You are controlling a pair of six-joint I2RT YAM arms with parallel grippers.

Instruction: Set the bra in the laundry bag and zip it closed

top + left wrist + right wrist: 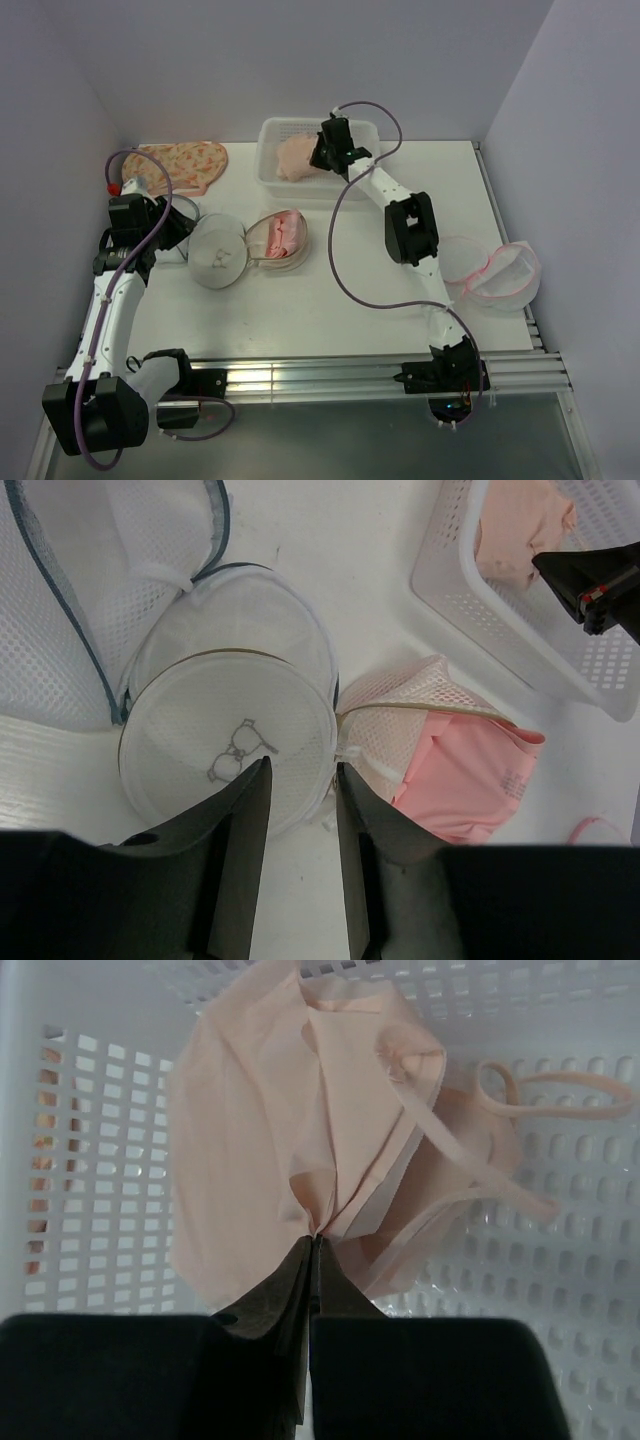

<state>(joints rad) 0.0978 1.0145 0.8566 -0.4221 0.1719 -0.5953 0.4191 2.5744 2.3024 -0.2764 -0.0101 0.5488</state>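
Note:
The round white mesh laundry bag (218, 255) with a small black drawing lies left of centre; it also shows in the left wrist view (225, 735). A tan-rimmed mesh half (415, 695) touches its right side and holds a pink garment (465, 780). My left gripper (188, 232) is open and empty just left of the bag; in its own view the gripper (301, 765) hovers over the bag's near edge. My right gripper (325, 155) is inside the white basket (275, 172), shut on a peach bra (295, 157). The right wrist view shows the gripper (313, 1237) pinching the bra's (250, 1130) fabric.
A grey-rimmed mesh bag (70, 610) lies behind the laundry bag on the left. A patterned cloth (185, 165) lies at the back left. Pink-rimmed mesh bags (495, 272) sit at the right edge. Walls close in the table on three sides.

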